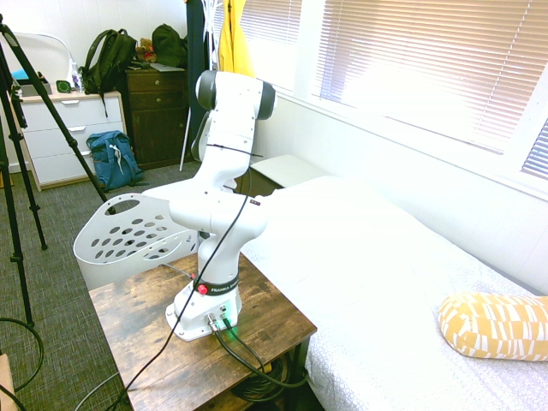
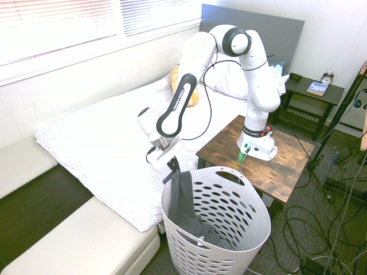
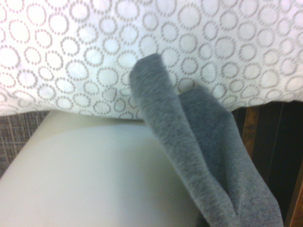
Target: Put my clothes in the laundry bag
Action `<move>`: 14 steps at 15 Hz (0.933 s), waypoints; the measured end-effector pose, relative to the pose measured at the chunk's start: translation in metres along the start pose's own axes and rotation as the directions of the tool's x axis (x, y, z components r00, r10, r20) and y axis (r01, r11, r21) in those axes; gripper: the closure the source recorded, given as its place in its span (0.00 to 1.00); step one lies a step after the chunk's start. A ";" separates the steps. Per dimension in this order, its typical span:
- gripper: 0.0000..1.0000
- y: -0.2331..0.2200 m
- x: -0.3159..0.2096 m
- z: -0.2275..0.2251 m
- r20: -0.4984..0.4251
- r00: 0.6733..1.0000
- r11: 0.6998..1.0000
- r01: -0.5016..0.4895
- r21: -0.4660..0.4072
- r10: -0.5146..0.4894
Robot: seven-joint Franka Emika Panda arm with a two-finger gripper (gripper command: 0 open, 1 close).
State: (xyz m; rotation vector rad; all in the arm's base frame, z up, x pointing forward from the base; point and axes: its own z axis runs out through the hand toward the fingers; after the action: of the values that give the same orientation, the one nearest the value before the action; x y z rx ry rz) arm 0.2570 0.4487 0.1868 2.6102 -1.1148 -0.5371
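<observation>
The clothes (image 2: pixel 182 200), a dark grey garment, hang inside the laundry bag (image 2: pixel 229 212), a white holed basket, draped down its near-left wall. The garment's top corner rises above the rim to my gripper (image 2: pixel 173 166), which is shut on it just over the basket's left edge. In the wrist view the grey clothes (image 3: pixel 208 156) run up from the bottom edge in front of the white patterned bedspread (image 3: pixel 94 56). The first exterior view shows the laundry bag (image 1: pixel 128 235) behind the arm, and my gripper is hidden there.
The basket stands on the floor between the bed (image 2: pixel 97 143) and the wooden table (image 2: pixel 275 166) that bears the arm. A white bench (image 2: pixel 74 240) runs beside the bed. A yellow pillow (image 1: pixel 497 325), a blue backpack (image 1: pixel 113 158) and a yellow jacket (image 1: pixel 233 43) are about.
</observation>
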 end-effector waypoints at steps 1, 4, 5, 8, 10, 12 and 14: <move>1.00 0.009 -0.008 -0.020 -0.042 0.999 0.999 0.006 0.033 -0.004; 1.00 0.061 -0.068 -0.056 -0.174 0.984 0.991 0.068 0.118 -0.047; 1.00 0.084 -0.093 -0.054 -0.207 0.976 0.987 0.095 0.129 -0.066; 1.00 0.151 -0.159 -0.038 -0.288 0.949 0.972 0.182 0.150 -0.133; 1.00 0.183 -0.188 -0.022 -0.322 0.932 0.961 0.227 0.157 -0.167; 0.00 0.201 -0.203 0.003 -0.341 0.915 0.942 0.289 0.172 -0.218; 0.00 0.202 -0.205 0.021 -0.374 0.892 0.925 0.337 0.173 -0.255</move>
State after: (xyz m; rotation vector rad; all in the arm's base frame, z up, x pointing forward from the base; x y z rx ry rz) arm -0.0124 0.4609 0.2899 2.9486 -0.7035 0.0136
